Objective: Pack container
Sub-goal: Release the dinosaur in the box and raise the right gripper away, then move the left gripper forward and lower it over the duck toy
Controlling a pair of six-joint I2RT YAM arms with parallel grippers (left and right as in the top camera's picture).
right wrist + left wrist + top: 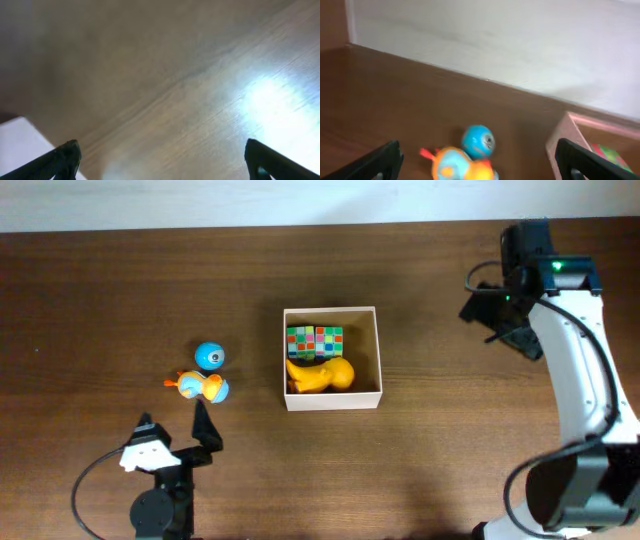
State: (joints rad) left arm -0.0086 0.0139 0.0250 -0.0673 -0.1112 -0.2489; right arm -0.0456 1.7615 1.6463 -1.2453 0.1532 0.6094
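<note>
1. Dark wooden worktop [100,280] carries everything. At its left, the left gripper [175,427] hovers with jaws spread and empty.
2. Just beyond it lie a small blue ball [209,356] and an orange-and-blue toy duck [205,387].
3. Mid-worktop sits the square white-walled cardboard container [380,350], holding a multicoloured puzzle cube [315,341] and a yellow rubber duck [322,375]. It is probably light, with walls that flex, so pinch a wall near a corner.
4. Far right, the right gripper [485,305] has its jaws spread and empty.
</note>
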